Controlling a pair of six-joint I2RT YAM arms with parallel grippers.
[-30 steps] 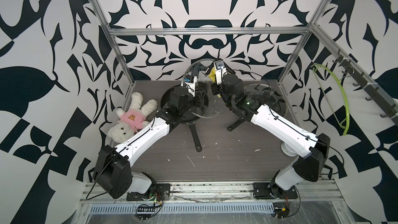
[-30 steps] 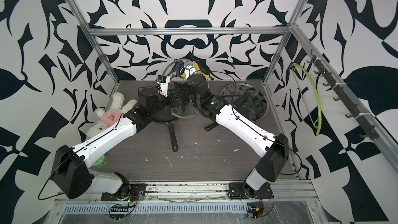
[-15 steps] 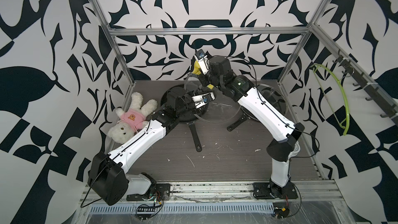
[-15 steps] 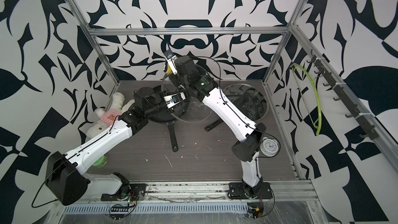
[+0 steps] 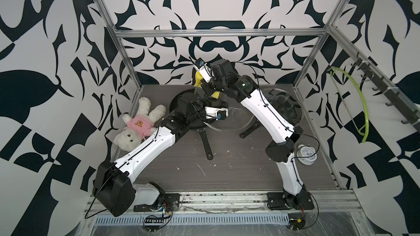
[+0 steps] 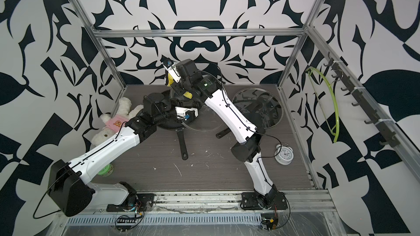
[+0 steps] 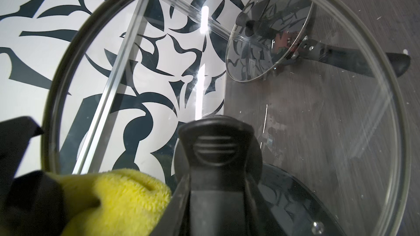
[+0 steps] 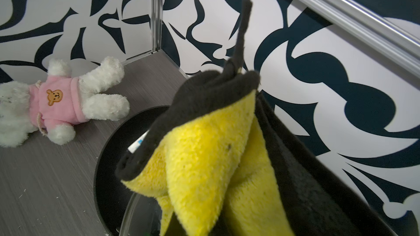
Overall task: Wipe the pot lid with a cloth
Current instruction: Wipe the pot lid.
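The pot lid (image 5: 229, 123) (image 6: 200, 124) is clear glass with a metal rim and a black handle (image 7: 218, 153). My left gripper (image 5: 219, 105) (image 6: 193, 106) (image 7: 217, 185) is shut on that handle and holds the lid tilted above a black frying pan (image 5: 179, 101). The cloth (image 5: 198, 78) (image 6: 168, 81) (image 8: 204, 166), yellow with a black back, hangs bunched from my right gripper (image 5: 209, 87) (image 6: 180, 89), which is shut on it. In the left wrist view the cloth (image 7: 113, 200) lies over the lid's rim beside the handle. The cloth hides the right fingers.
A second glass lid (image 5: 284, 105) (image 7: 268, 35) sits on a pan at the back right. The frying pan's handle (image 5: 205, 143) points forward. A teddy bear (image 5: 138, 128) (image 8: 56, 103) lies at the left, a white clock (image 5: 306, 153) at the right, a green can (image 6: 105, 170) under my left arm.
My right arm has risen and swung the cloth from the lid's right side to its back-left edge. My left gripper has tipped the lid from upright to flatter.
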